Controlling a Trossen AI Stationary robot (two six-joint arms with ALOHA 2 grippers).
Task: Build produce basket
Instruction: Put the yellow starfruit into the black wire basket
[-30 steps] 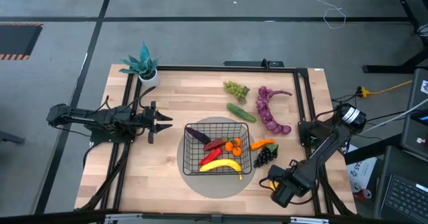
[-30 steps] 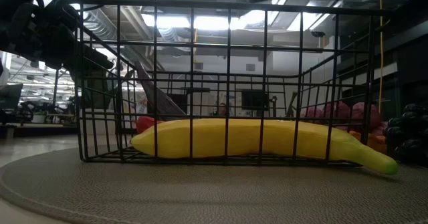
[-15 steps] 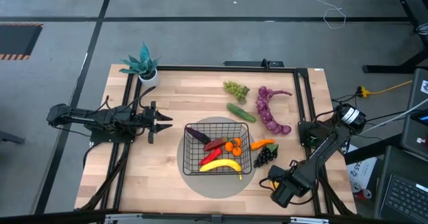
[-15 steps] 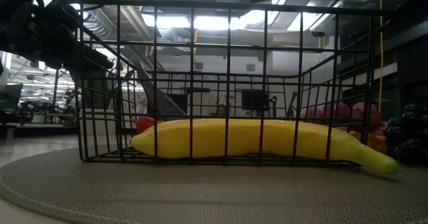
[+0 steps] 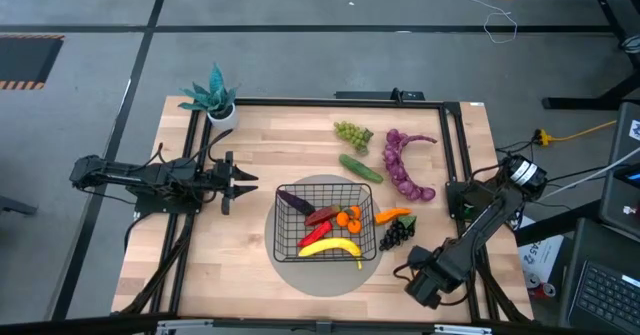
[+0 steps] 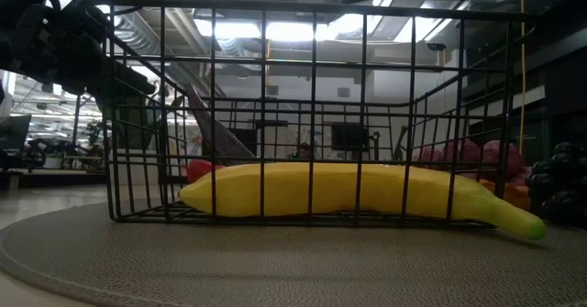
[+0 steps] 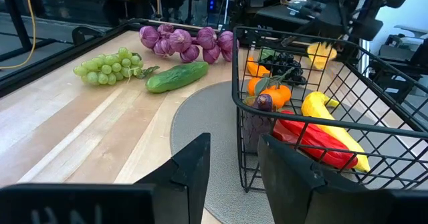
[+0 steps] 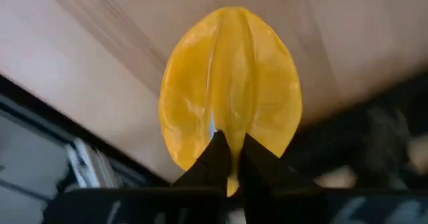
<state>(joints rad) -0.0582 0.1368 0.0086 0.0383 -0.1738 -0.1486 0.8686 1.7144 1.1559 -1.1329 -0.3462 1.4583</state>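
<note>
Right pincer (image 8: 231, 158) is clamped on the yellow starfruit (image 8: 231, 83) at the surface's (image 5: 250, 145) near right corner, the black wire basket (image 5: 323, 220) off to its left. Left pincer (image 5: 240, 185) waits with fingers apart, the basket just ahead of it, banana (image 5: 330, 246) and red pepper (image 5: 322, 216) inside.

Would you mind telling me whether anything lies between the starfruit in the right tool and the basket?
The right tool is shut on the starfruit at the table's near right corner. The dark grapes and carrot lie beside the basket on that side; lifting over them avoids contact.
</note>
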